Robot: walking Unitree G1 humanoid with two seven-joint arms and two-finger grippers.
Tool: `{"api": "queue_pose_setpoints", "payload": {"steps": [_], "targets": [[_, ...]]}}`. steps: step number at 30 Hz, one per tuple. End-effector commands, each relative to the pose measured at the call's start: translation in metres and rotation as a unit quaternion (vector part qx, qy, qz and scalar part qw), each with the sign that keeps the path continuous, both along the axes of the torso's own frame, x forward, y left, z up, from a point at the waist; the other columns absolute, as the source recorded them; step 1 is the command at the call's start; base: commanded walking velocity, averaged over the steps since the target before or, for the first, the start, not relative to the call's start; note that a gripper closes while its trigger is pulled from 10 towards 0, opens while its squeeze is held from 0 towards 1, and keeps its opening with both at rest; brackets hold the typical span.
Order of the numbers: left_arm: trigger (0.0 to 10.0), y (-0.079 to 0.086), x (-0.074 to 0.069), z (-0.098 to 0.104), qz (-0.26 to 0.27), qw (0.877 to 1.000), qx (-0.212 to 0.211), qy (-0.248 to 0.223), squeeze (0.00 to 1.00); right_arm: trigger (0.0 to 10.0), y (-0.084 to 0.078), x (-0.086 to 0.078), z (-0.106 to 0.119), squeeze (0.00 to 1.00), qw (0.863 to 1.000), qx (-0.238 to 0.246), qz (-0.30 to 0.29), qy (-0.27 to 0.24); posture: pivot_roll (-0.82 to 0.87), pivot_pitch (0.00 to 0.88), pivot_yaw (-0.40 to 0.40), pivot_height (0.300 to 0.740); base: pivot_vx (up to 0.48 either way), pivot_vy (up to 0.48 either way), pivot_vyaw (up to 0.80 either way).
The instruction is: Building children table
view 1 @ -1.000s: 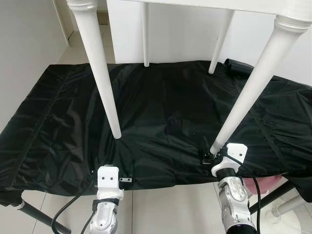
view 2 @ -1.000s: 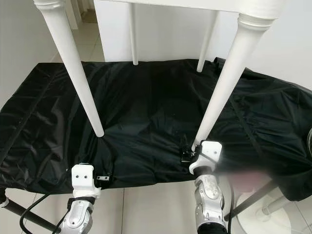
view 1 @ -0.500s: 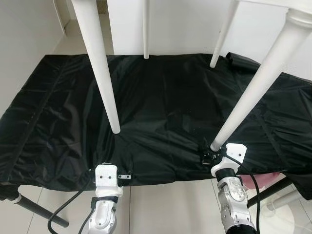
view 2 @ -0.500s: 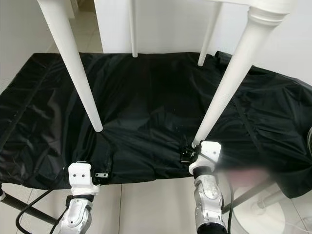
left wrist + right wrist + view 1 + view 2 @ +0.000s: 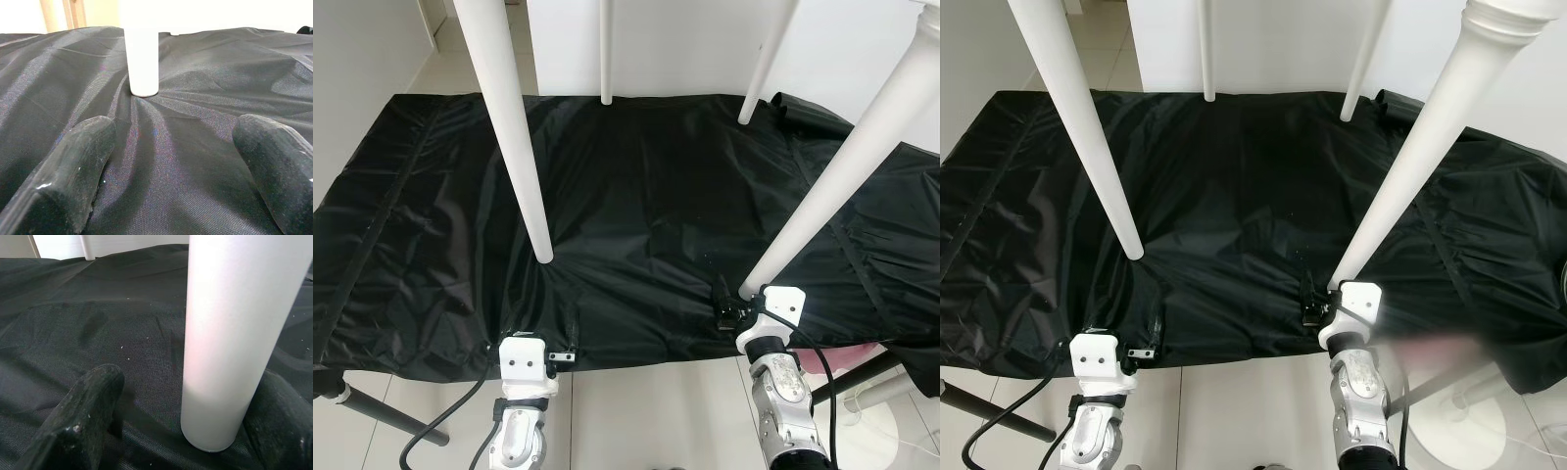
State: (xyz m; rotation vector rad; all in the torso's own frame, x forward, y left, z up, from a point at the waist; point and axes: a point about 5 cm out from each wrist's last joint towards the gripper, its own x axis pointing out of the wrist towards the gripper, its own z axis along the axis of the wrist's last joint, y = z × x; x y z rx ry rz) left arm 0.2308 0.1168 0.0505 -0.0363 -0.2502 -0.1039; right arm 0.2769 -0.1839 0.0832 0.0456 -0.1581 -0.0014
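A white children's table stands on a black cloth point(image 5: 646, 196), and its tall legs are what I see of it. The near left leg point(image 5: 514, 127) ends in a foot point(image 5: 143, 63) a little ahead of my left gripper point(image 5: 171, 166), which rests open on the cloth near the front edge. The near right leg point(image 5: 832, 186) comes down at the front right. My right gripper point(image 5: 1317, 305) is open there with that leg's foot point(image 5: 220, 382) between its fingers, close against one finger point(image 5: 279, 431). Two far legs point(image 5: 605, 59) stand at the back.
The cloth covers a low platform on black metal tubes point(image 5: 382, 421). Pale tiled floor point(image 5: 636, 411) lies in front of it. A pink object point(image 5: 837, 364) and a white round base point(image 5: 1464, 426) sit under the right corner. White walls stand behind and to the left.
The whole picture has shifted, so the camera has moved. Both grippers keep their places on the cloth by the two near legs.
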Motion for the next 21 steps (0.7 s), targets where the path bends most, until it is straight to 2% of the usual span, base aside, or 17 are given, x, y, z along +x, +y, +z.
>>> {"api": "queue_pose_setpoints", "payload": {"steps": [1,21], "targets": [[10.0,-0.0812,0.1267,0.2733,-0.292,0.948,0.007,-0.123,0.0,10.0,-0.0003,-0.0021,-0.0045,0.0,1.0,-0.001,-0.001,0.013,0.08,0.126,-0.049,0.74,0.0,0.0,0.0],[10.0,-0.0817,0.1251,0.2694,-0.292,0.948,0.011,-0.128,0.0,10.0,0.0005,-0.0014,-0.0046,0.0,1.0,-0.006,0.002,0.011,0.08,0.102,-0.051,0.74,0.0,0.0,0.0]]}}
